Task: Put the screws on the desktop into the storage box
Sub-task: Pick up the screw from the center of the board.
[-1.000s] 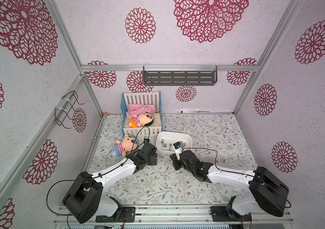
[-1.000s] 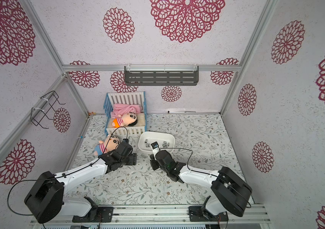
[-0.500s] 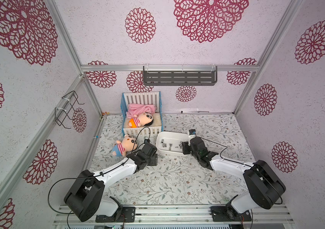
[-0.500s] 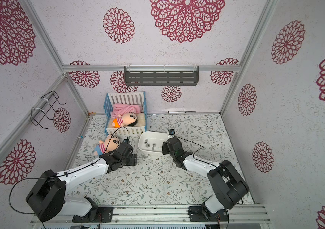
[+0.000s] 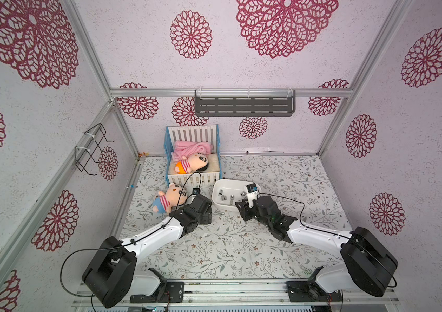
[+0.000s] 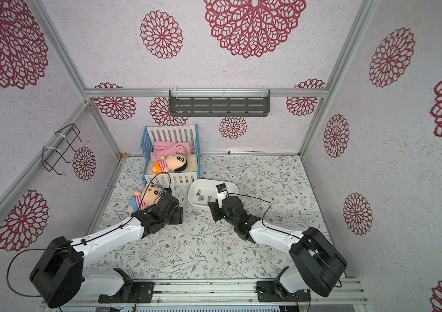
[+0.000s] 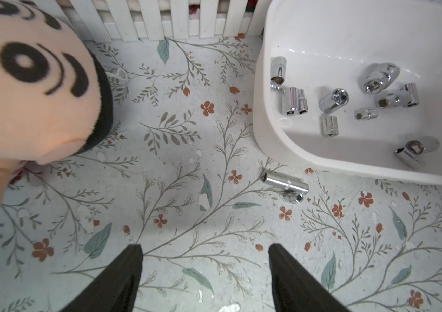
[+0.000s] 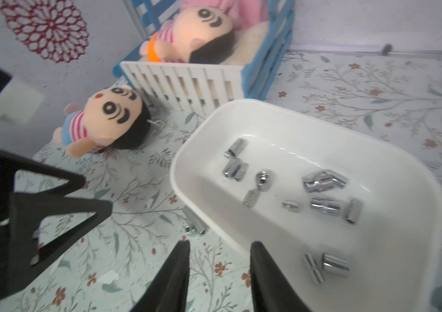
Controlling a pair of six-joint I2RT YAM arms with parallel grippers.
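— Top views?
— In both top views the storage box (image 5: 227, 184) (image 6: 201, 184) stands on the worktop (image 5: 214, 243) just beside the crib (image 5: 192, 178), with screws (image 5: 221, 192) inside it.
— Left wrist?
— My left tool (image 7: 205, 245) gapes wide, empty. Two more screws (image 7: 286, 184) lie on the worktop just beside the box's outer wall.
— Right wrist?
— My right tool (image 8: 220, 243) stands partly parted, gripping nothing, by the box's near rim.
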